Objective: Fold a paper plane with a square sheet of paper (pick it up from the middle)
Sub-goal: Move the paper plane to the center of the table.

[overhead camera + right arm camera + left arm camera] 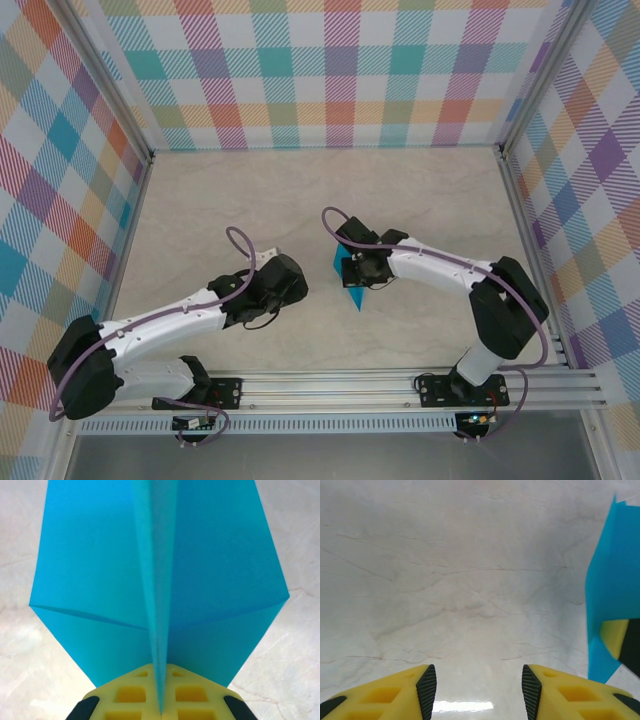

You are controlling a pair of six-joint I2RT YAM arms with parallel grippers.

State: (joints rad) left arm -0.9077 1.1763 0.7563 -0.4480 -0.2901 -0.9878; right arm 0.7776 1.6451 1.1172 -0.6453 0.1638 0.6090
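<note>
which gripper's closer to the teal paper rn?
Right. The right gripper has its jaws shut on the teal paper at its centre crease. The left gripper is off to the paper's left, jaws open over the table, not touching it.

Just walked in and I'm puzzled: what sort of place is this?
Likely a robot test booth: a pale tabletop boxed in by plaid panels, a left arm and right arm bolted to a metal rail, the right gripper pinching folded teal paper.

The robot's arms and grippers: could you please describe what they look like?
The left arm and right arm have white links, black joints and a looping mauve cable. The left gripper and right gripper have yellow fingers with square cut-outs and black pads.
</note>
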